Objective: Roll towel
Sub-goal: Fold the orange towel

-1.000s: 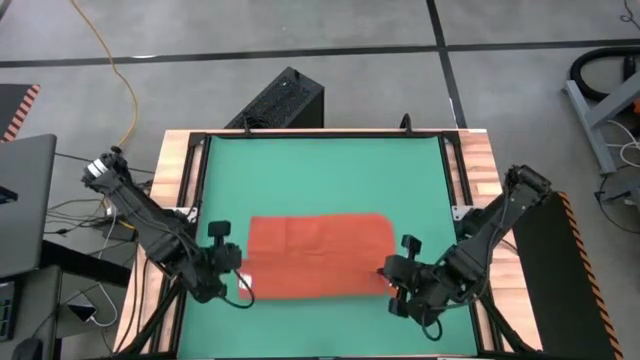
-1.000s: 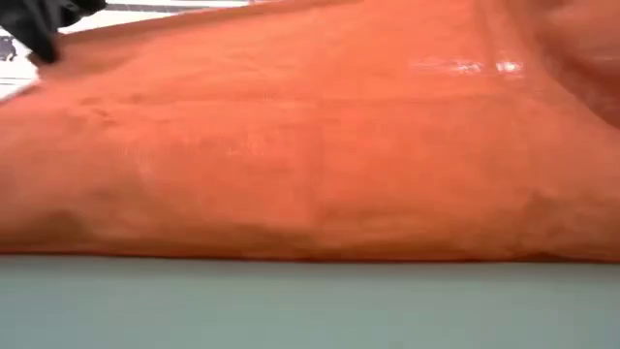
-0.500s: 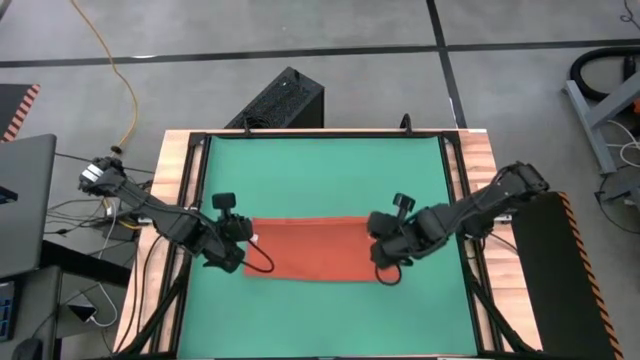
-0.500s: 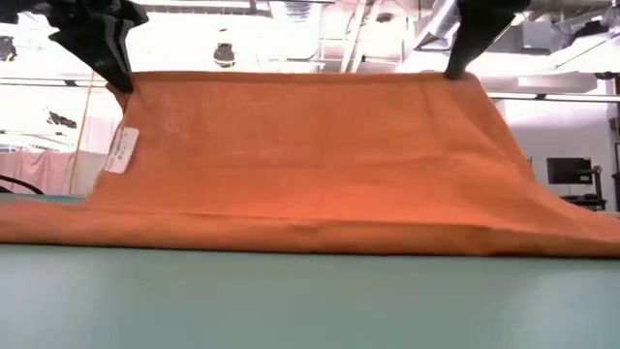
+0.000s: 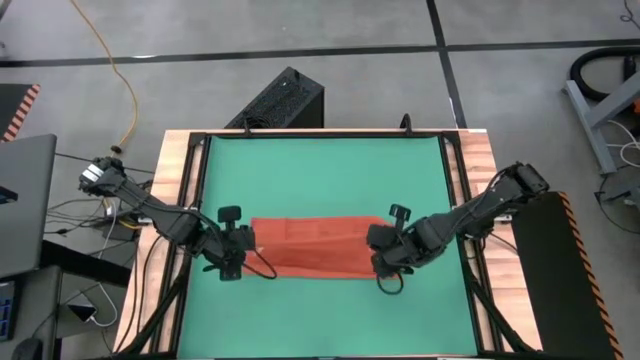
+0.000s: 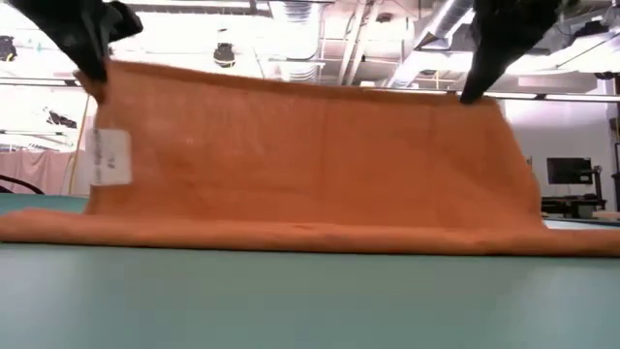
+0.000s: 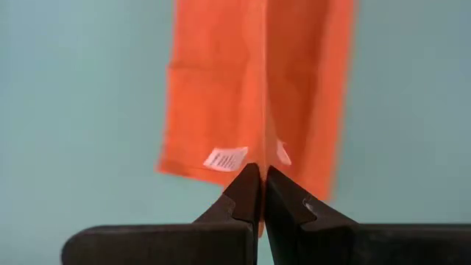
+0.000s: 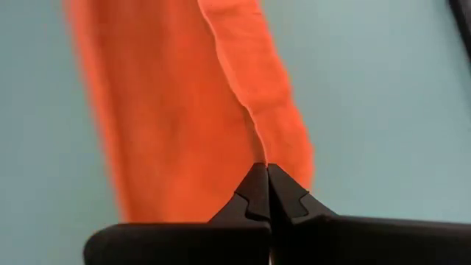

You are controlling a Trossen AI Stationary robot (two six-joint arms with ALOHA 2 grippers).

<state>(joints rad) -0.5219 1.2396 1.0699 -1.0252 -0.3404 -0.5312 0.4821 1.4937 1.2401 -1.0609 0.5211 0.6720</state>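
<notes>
Towel (image 6: 310,165): one edge lifted off the mat (image 5: 320,170), a corner pinched in each of left gripper (image 7: 260,177) and right gripper (image 8: 266,174). Tag (image 6: 110,157) near the left corner. Advice: carry both corners level and together, probably keeping the cloth taut, so the roll starts straight.

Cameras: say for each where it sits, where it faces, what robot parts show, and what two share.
High: overhead, facing down on the green mat; both arms, towel.
Low: at table height, facing across; both claws hold the towel's top edge.
Left wrist: behind the left claw, shut on towel by the white tag.
Right wrist: behind the right claw, shut on towel.
All share the towel.
</notes>
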